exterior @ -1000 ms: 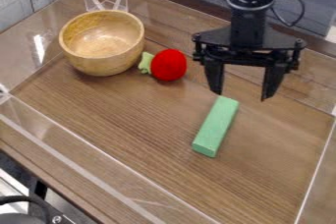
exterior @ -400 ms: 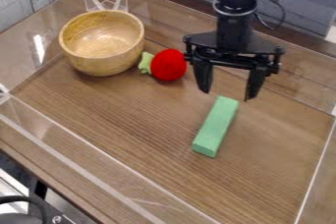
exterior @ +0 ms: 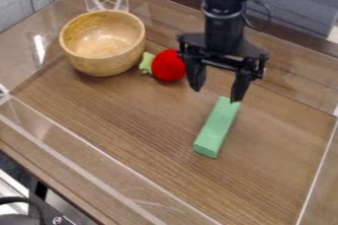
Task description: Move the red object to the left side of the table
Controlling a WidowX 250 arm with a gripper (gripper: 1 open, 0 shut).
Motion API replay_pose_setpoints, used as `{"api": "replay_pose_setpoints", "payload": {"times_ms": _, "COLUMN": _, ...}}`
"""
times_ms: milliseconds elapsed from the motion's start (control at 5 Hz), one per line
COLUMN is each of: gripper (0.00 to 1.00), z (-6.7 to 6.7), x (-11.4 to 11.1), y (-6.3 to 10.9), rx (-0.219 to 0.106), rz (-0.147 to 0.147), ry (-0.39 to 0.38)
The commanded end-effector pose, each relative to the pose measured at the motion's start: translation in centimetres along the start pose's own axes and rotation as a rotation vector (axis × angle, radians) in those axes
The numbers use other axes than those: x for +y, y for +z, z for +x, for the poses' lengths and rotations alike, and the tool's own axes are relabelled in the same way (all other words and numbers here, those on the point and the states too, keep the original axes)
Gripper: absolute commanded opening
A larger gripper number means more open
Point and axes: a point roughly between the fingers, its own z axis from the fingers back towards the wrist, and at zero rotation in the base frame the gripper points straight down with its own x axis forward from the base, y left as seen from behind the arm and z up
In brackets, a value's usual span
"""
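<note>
The red object (exterior: 168, 65) is a small round toy fruit with a pale green stub on its left end, lying on the brown wood-grain table (exterior: 119, 140) just right of the wooden bowl. My gripper (exterior: 219, 83) hangs pointing down just right of the fruit, a little above the tabletop. Its black fingers (exterior: 197, 75) are spread wide, open, with nothing between them. The left finger stands close beside the fruit without touching it.
A wooden bowl (exterior: 102, 41) sits at the back left. A long green block (exterior: 218, 126) lies just below and in front of the gripper. Low clear acrylic walls (exterior: 79, 160) border the table on all sides.
The gripper has moved left toward the red fruit and sunk lower, rolling slightly about its vertical axis. The fruit, bowl and green block have stayed put.
</note>
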Motion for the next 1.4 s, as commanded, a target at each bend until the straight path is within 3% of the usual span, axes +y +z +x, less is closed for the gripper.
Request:
{"api": "replay_pose_setpoints", "payload": {"times_ms": 0, "gripper": 1.00, "z": 0.6, "x": 1.5, "y": 0.9, "rx": -0.016, "rz": -0.002, "ry": -0.167}}
{"api": "replay_pose_setpoints", "payload": {"times_ms": 200, "gripper": 1.00, "z": 0.9, "x": 3.2, "y": 1.2, "rx": -0.001, "rz": 0.007, "ry": -0.394}}
{"api": "replay_pose_setpoints", "payload": {"times_ms": 400, "gripper": 1.00, "z": 2.5, "x": 5.1, "y": 1.2, "rx": -0.002, "rz": 0.031, "ry": -0.544}}
{"api": "replay_pose_setpoints", "payload": {"times_ms": 600, "gripper": 1.00, "z": 3.7, "x": 6.4, "y": 1.0, "rx": 0.004, "rz": 0.031, "ry": -0.682}}
{"api": "replay_pose_setpoints", "payload": {"times_ms": 800, "gripper": 1.00, "z": 4.6, "x": 6.8, "y": 0.6, "rx": 0.023, "rz": 0.017, "ry": -0.887}}
{"api": "replay_pose_setpoints", "payload": {"times_ms": 1000, "gripper": 1.00, "z": 5.3, "x": 6.8, "y": 0.0, "rx": 0.042, "rz": 0.001, "ry": -1.039}}
{"api": "replay_pose_setpoints", "payload": {"times_ms": 1200, "gripper": 1.00, "z": 5.5, "x": 6.8, "y": -1.2, "rx": 0.053, "rz": -0.008, "ry": -1.091}}
